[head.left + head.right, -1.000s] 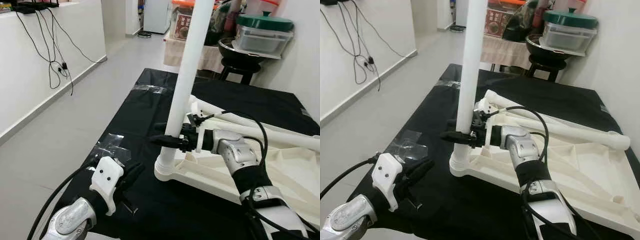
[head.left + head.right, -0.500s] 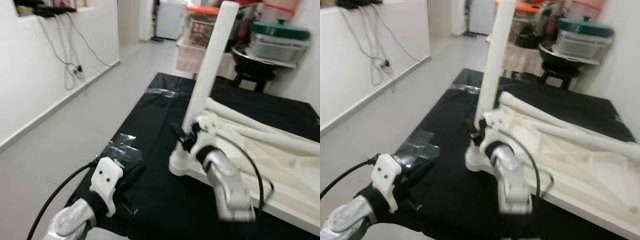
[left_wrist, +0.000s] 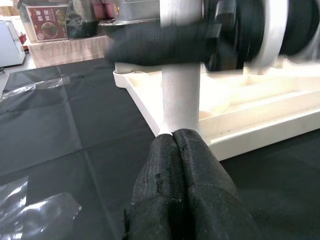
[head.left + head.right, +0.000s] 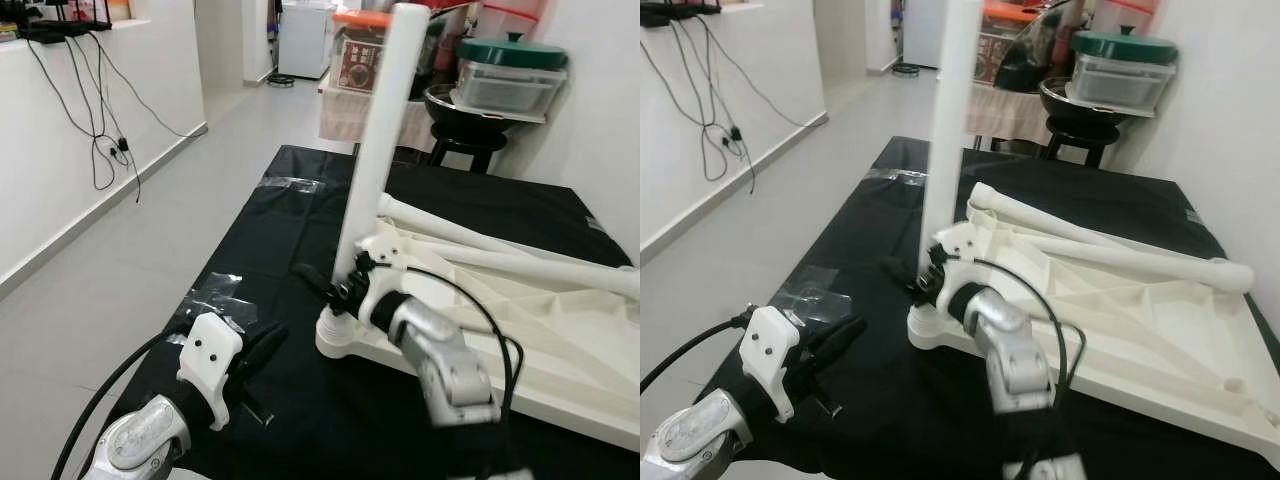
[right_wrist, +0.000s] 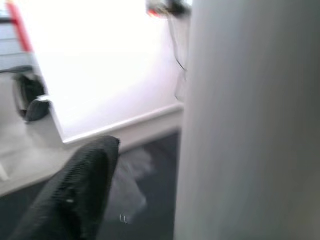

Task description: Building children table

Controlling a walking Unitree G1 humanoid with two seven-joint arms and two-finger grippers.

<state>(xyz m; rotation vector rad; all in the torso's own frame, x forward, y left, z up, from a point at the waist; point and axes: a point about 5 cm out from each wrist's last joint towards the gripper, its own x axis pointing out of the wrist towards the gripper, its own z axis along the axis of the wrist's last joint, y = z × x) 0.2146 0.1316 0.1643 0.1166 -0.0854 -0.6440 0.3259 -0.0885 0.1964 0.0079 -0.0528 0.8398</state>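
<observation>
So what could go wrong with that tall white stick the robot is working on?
The upright table leg is tall and the right gripper is open around it near its base, so it might tip or twist crooked in the socket of the upside-down tabletop. The left gripper is shut and off the tabletop, so nothing steadies it; a push could slide it across the black sheet.

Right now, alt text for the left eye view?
The right gripper is at the base of an upright white leg set in an upturned white tabletop on a black sheet. The left gripper hovers near the sheet's front edge.
</observation>
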